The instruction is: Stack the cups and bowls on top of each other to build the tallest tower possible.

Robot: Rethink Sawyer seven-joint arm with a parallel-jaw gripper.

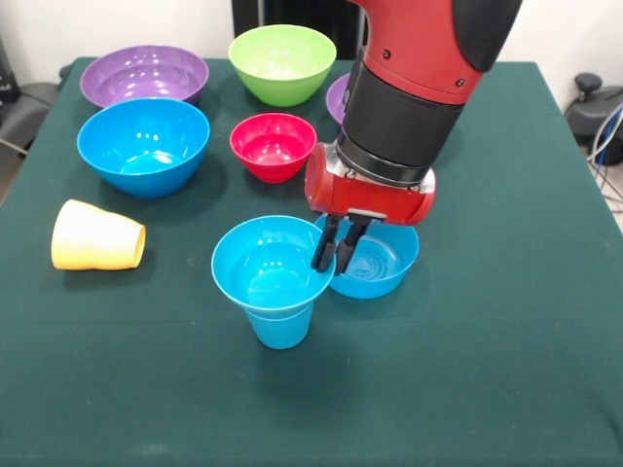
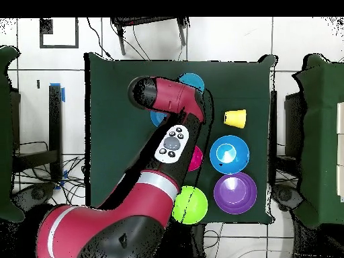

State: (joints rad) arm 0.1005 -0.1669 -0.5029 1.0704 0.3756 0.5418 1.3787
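While tilted, tool [image 1: 337,259] over tower [image 1: 274,275]

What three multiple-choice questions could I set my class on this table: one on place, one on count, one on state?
1. What sits in the mouth of the blue cup? A nothing; B a blue bowl; C a lid.
2. How many green bowls are there? A one; B two; C three.
3. How is the yellow cup? A upright; B upside down; C on its side.
Answers: B, the bowl rests in its rim; A, only one shows in either view; C, its mouth faces sideways.
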